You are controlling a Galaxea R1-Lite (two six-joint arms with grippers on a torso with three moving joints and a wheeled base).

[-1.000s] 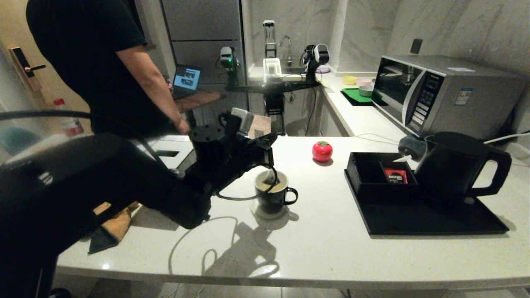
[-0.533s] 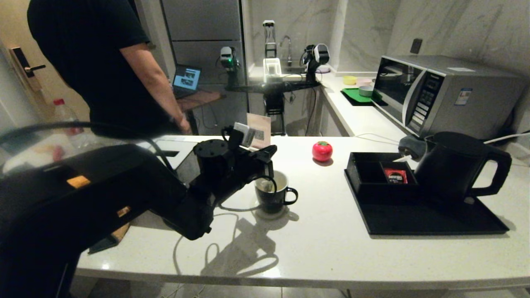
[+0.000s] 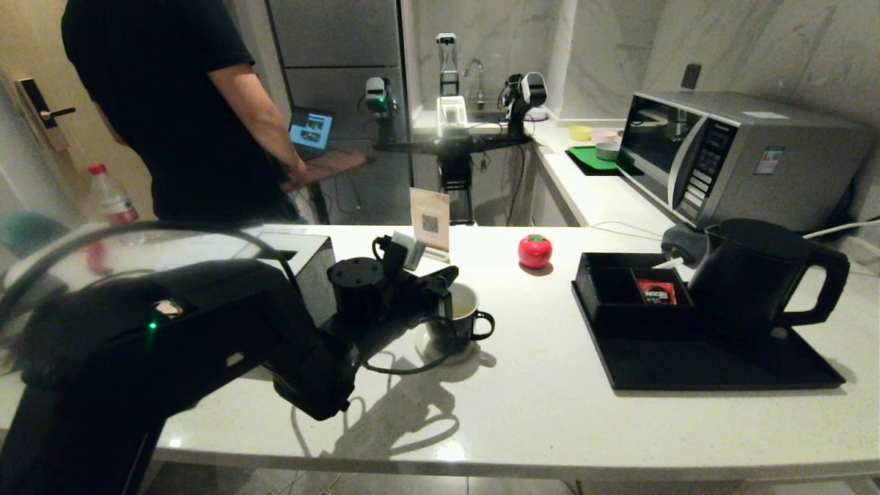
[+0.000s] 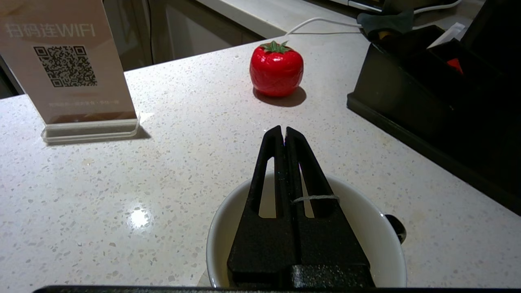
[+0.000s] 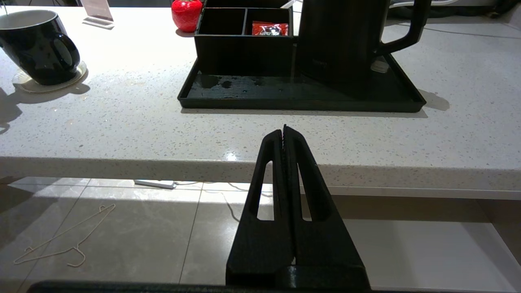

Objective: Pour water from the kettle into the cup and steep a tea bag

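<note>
The left gripper (image 4: 283, 134) hangs directly over the cup (image 3: 459, 323), its jaws pressed together and pinching a thin pale string (image 4: 315, 198) that crosses one finger. In the left wrist view the fingers span the cup's white interior and their tips reach past the far rim; the tea bag itself is hidden beneath them, so its position in the cup cannot be told. The cup is a small black mug with a white inside and a small ear handle turned toward the tray (image 3: 722, 368), and it stands on a pale round coaster (image 5: 28, 84) on the speckled white counter (image 3: 536, 419). The water (image 3: 466, 304) shows as a pale yellowish surface inside the rim. The kettle (image 3: 756, 278) (a large matte black jug with a loop handle) stands upright on the black tray, well apart from the cup, just beside a black compartment box (image 3: 622, 289) that holds a red sachet (image 3: 655, 291). A red tomato-shaped object (image 3: 535, 250) and a QR-code sign (image 3: 430, 220) stand on the counter beyond the cup. The right gripper (image 5: 284, 136) is parked above and in front of the counter edge, jaws pressed together and holding nothing.
</note>
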